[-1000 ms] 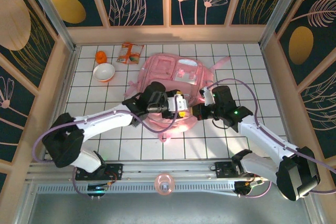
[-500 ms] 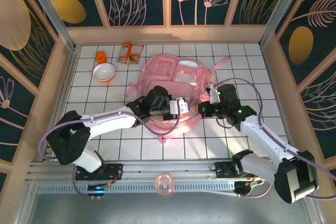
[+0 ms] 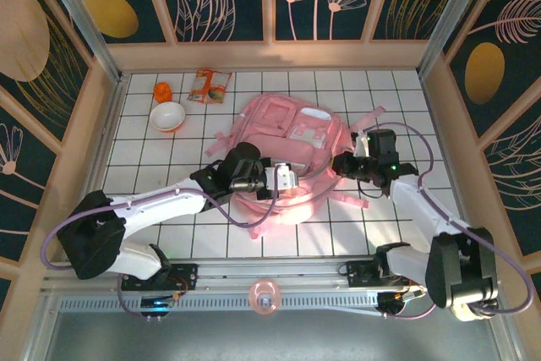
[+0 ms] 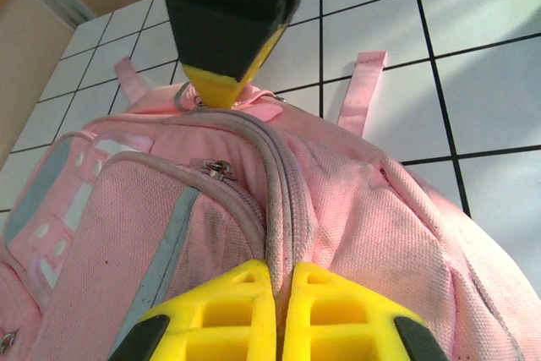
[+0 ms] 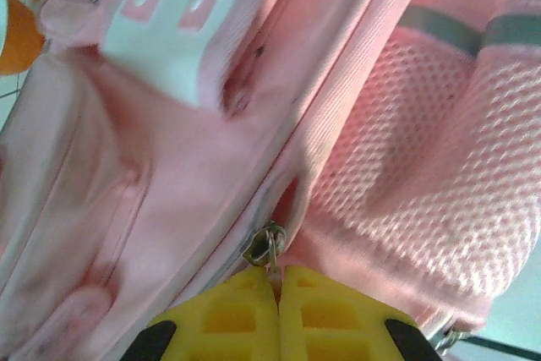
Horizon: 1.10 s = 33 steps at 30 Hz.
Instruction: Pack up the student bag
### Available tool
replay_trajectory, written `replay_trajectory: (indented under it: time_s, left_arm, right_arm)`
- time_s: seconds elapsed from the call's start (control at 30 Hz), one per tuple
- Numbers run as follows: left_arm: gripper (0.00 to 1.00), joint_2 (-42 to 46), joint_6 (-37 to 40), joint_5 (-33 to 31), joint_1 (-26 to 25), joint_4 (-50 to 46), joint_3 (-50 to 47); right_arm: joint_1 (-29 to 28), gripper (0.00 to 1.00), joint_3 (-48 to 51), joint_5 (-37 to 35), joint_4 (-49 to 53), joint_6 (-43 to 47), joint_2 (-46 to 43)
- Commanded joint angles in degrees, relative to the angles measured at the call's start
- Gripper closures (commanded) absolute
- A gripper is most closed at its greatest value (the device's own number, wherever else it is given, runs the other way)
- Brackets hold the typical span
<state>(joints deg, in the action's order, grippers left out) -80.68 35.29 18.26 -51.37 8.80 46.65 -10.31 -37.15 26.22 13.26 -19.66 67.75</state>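
The student bag, at the middle of the table, has swung and stretched rightward within the last second. The left gripper has just clenched on the bag's zip seam, while the right gripper, pinching the zipper pull, has drawn outward. We judge that the main compartment is being unzipped for packing.

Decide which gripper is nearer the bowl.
Left. The left gripper pinches the bag, right of the bowl; the right gripper pinches its zip farther right.
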Motion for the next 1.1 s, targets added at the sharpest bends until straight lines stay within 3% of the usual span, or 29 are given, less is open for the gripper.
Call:
replay_trajectory:
  time_s: [0.0,0.4,0.63,0.87,1.0,1.07]
  left_arm:
    - [1.00,3.97,-0.31,6.04,0.52,-0.27,-0.32]
    - [1.00,4.40,-1.10,7.18,0.45,-0.25,-1.03]
    - [1.00,3.42,-3.19,3.32,0.40,-0.77,0.38]
    - [0.99,3.32,-7.15,9.42,0.39,1.86,0.42]
    - [0.95,3.41,-7.08,6.79,0.35,1.66,-0.05]
    - [0.83,4.17,-7.78,5.26,0.39,1.81,-0.26]
  right_arm:
    - [3.67,1.00,-3.28,-6.34,-4.98,-1.35,3.87]
    - [4.56,1.00,-2.74,-6.35,-6.22,-2.89,5.47]
    - [5.00,1.00,-2.44,-3.74,-10.94,-9.62,7.66]
    - [4.57,1.00,-5.86,-3.54,-13.04,-11.20,12.45]
    - [4.35,1.00,-5.97,-4.17,-12.00,-10.33,11.21]
    - [4.40,0.89,-5.63,-4.71,-10.96,-9.32,9.33]
